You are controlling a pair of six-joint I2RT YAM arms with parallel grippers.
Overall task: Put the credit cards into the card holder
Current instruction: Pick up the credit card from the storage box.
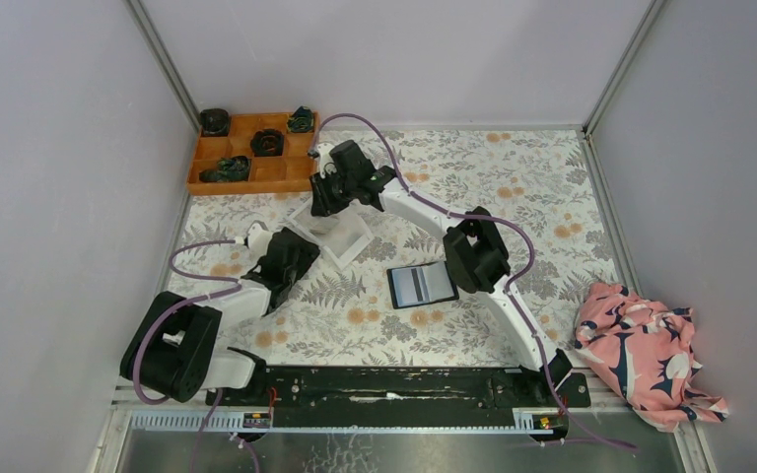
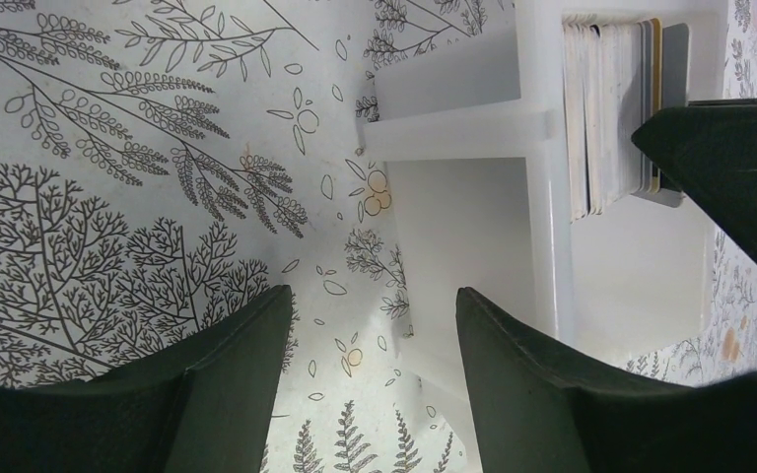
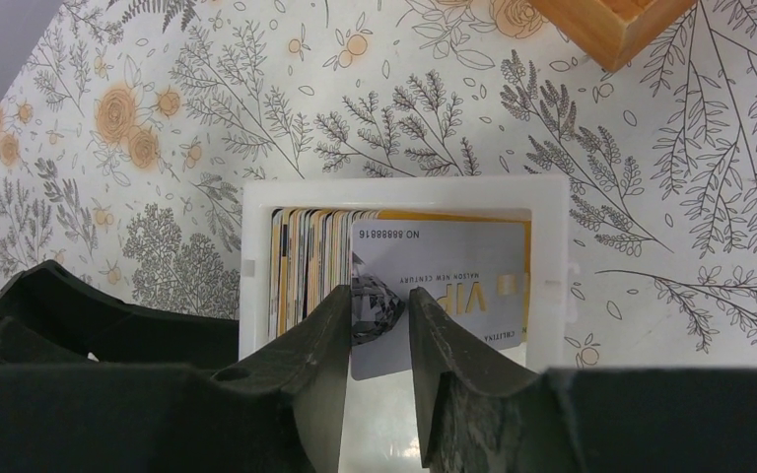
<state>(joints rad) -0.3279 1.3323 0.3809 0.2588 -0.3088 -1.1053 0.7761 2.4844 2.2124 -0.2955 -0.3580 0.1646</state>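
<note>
The white tray (image 1: 348,243) holds a stack of credit cards (image 3: 306,258) standing on edge, whitish-grey and orange-yellow. A grey VIP card (image 3: 458,281) leans out from the stack, face towards me. My right gripper (image 3: 378,298) hangs over the tray (image 3: 404,189), its fingers a narrow gap apart in front of that card's face, not pinching it. It also shows from above (image 1: 327,200). My left gripper (image 2: 375,301) is open and empty over the table at the tray's (image 2: 544,212) near-left corner (image 1: 291,273). The card holder (image 1: 421,285) lies open, pale face up, right of the tray.
An orange compartmented box (image 1: 252,154) with dark items stands at the back left, just beyond the tray; its corner shows in the right wrist view (image 3: 616,25). A pink patterned cloth (image 1: 646,347) lies at the right edge. The right gripper's black body (image 2: 739,172) overhangs the cards (image 2: 611,108).
</note>
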